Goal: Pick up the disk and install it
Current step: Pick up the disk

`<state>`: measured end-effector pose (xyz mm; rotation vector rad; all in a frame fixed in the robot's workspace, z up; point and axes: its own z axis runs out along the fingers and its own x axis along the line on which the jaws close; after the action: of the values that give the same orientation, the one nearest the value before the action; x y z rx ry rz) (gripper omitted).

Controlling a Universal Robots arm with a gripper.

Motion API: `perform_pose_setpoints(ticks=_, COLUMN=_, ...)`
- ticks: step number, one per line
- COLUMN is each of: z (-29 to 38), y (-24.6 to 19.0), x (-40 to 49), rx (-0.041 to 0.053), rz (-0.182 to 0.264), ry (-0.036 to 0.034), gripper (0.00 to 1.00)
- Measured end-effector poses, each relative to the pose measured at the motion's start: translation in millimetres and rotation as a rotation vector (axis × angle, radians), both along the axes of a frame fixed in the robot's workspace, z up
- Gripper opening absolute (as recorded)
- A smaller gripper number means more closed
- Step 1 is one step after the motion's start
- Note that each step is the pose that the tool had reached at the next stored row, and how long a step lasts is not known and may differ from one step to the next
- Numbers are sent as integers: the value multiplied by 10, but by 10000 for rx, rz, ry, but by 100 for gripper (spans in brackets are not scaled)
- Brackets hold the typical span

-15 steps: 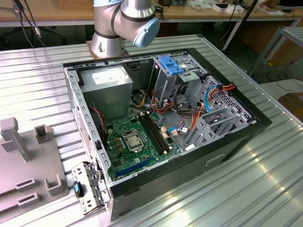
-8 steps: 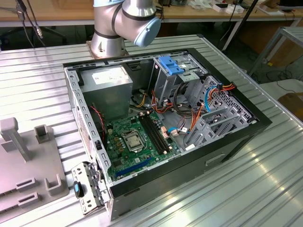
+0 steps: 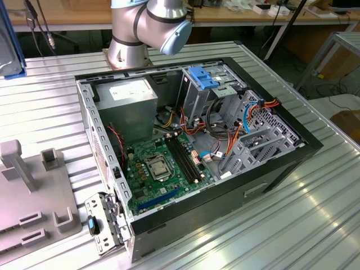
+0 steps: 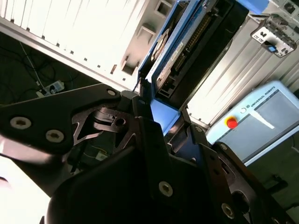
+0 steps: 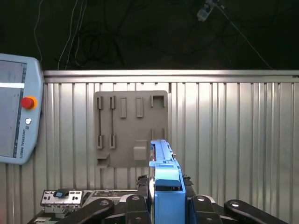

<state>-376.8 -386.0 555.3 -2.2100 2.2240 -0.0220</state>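
In both wrist views my gripper (image 5: 167, 185) (image 4: 161, 106) is shut on the disk. The disk (image 4: 187, 51) is a flat dark drive with bright blue rails, and it sticks out edge-on from between the black fingers (image 4: 140, 116). In the first wrist view its blue rail (image 5: 163, 163) hangs high above the ribbed metal table, over the near edge of the grey fixture plate (image 5: 131, 126). In the exterior view the arm's base joint (image 3: 143, 28) stands behind the open computer case (image 3: 270, 185).
Inside the case lie the grey power supply (image 3: 126, 101), the green motherboard (image 3: 163, 166) and a metal drive cage with light-blue latches (image 3: 205, 79). A loose metal bracket (image 3: 104, 225) leans at the case's front corner. The teach pendant (image 5: 16, 112) lies on the table.
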Motion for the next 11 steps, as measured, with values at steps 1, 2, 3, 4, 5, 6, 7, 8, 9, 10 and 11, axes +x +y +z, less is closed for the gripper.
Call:
perform_pose_setpoints(ticks=1, z=-16, y=0, x=76, rx=1, rz=0, ry=-2, gripper=37)
perform_pose_setpoints(ticks=2, z=-30, y=0, x=147, rx=1, rz=-1, ry=-1, gripper=37)
perform_pose_setpoints(ticks=3, z=-39, y=0, x=190, rx=1, rz=-2, ry=-2, gripper=37)
perform_pose_setpoints(ticks=4, z=-48, y=0, x=235, rx=1, rz=-3, ry=-2, gripper=37)
perform_pose_setpoints(ticks=5, z=-57, y=0, x=285, rx=0, rz=-5, ry=-2, gripper=37)
perform_pose_setpoints(ticks=6, z=-62, y=0, x=325, rx=1, rz=-6, ry=-1, gripper=37)
perform_pose_setpoints(ticks=7, z=-71, y=0, x=403, rx=1, rz=-11, ry=-1, gripper=37)
perform_pose_setpoints(ticks=8, z=-79, y=0, x=471, rx=0, rz=-16, ry=-2, gripper=37)
perform_pose_setpoints(ticks=9, z=-82, y=0, x=507, rx=1, rz=-17, ry=-1, gripper=37)
perform_pose_setpoints(ticks=10, z=-86, y=0, x=550, rx=1, rz=-18, ry=-2, gripper=37)
perform_pose_setpoints(ticks=11, z=-90, y=0, x=612, rx=1, rz=-18, ry=-2, gripper=37)
